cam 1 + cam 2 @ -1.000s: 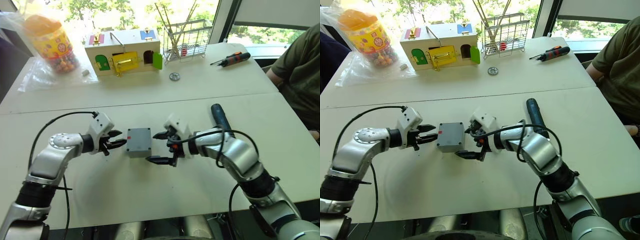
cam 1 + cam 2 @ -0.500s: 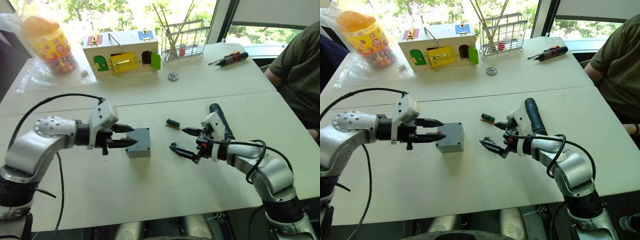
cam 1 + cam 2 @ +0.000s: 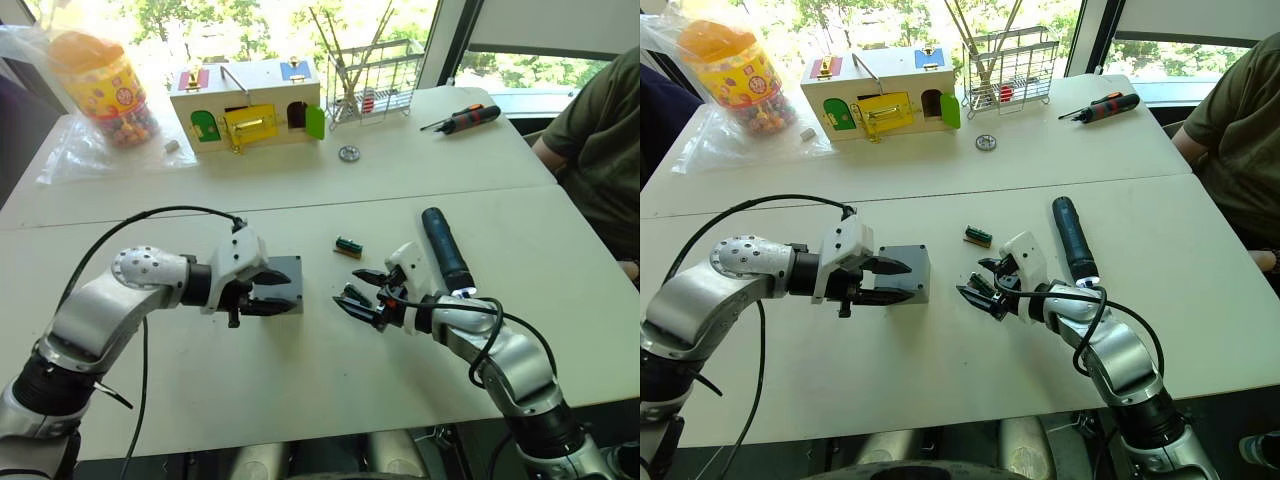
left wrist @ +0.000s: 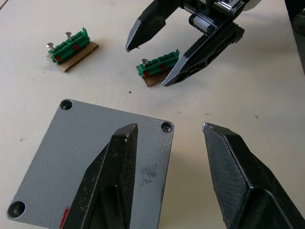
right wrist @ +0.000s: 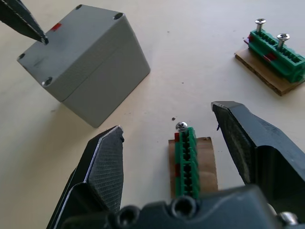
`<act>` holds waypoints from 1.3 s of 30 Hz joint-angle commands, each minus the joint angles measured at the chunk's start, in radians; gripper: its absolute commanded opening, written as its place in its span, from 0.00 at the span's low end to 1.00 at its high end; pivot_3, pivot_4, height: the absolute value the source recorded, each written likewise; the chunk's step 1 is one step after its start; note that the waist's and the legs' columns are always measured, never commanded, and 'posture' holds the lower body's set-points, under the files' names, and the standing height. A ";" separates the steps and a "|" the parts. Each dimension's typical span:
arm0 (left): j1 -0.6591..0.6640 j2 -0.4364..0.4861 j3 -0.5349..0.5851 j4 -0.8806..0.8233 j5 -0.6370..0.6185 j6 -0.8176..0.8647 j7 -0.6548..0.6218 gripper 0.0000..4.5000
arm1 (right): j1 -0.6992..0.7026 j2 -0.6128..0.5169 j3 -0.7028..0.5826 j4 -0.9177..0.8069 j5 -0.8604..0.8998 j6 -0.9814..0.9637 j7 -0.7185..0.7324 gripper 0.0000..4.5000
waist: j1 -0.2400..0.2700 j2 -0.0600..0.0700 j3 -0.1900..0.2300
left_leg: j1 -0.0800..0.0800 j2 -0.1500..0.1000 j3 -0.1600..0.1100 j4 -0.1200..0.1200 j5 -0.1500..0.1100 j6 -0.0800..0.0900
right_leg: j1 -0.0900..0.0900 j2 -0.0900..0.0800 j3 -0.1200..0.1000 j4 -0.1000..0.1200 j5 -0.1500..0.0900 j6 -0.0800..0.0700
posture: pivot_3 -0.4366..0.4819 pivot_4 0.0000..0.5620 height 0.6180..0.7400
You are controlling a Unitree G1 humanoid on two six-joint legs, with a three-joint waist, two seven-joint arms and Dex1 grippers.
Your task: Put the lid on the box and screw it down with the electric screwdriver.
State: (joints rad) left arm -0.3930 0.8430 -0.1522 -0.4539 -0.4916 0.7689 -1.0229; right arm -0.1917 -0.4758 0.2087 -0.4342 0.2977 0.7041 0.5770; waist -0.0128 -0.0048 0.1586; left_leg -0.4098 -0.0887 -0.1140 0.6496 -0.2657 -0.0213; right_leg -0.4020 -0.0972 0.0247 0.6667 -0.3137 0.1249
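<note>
The right gripper [image 3: 356, 289] has pulled away from the box [image 5: 81, 62] it flanked a second ago. It now hangs low over the table [image 3: 300, 400], jaws spread wide and empty, straddling a small green terminal block [image 5: 186, 155] that holds one screw upright on a scrap of card. A second such block [image 3: 347, 246] lies just beyond, towards the far edge.

The left gripper [image 3: 283, 292] has closed in on the box, released too, one finger over the lid [image 4: 62, 152], the other past its edge. The lid already sits on the box, mid-table. To me this looks like a turn from seating to fetching a screw. The electric screwdriver [image 3: 442, 245] lies untouched beside the right arm.
</note>
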 commanded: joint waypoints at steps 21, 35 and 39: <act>-0.016 -0.005 0.025 0.039 0.021 -0.043 0.022 0.49 | -0.020 0.008 -0.042 -0.023 -0.009 -0.043 0.005 0.02 | 0.000 0.000 0.000 | 0.000 0.000 0.000 0.000 0.000 0.000 | 0.000 0.000 0.000 0.000 0.000 0.000 | 0.48 0.27 1.00; -0.017 -0.004 0.048 0.078 0.029 -0.056 0.022 0.49 | -0.137 0.034 -0.101 -0.088 0.076 0.064 -0.022 0.02 | -0.002 0.000 0.000 | 0.000 0.000 0.000 0.000 0.000 0.000 | 0.000 0.000 0.000 0.000 0.000 0.000 | 0.48 0.27 1.00; -0.035 0.024 0.090 0.134 0.034 -0.062 0.013 0.49 | -0.233 0.077 -0.080 -0.051 0.097 0.077 -0.022 0.02 | -0.005 0.000 0.000 | 0.000 0.000 0.000 0.000 0.000 0.000 | -0.001 0.000 0.000 0.001 0.000 0.000 | 0.48 0.27 1.00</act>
State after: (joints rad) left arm -0.4037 0.8466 -0.1189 -0.3289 -0.4641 0.7274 -1.0023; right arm -0.3954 -0.4158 0.1316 -0.4718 0.3733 0.7883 0.5552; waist -0.0177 -0.0047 0.1586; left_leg -0.4098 -0.0884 -0.1143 0.6494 -0.2657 -0.0214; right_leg -0.4029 -0.0970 0.0245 0.6673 -0.3137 0.1249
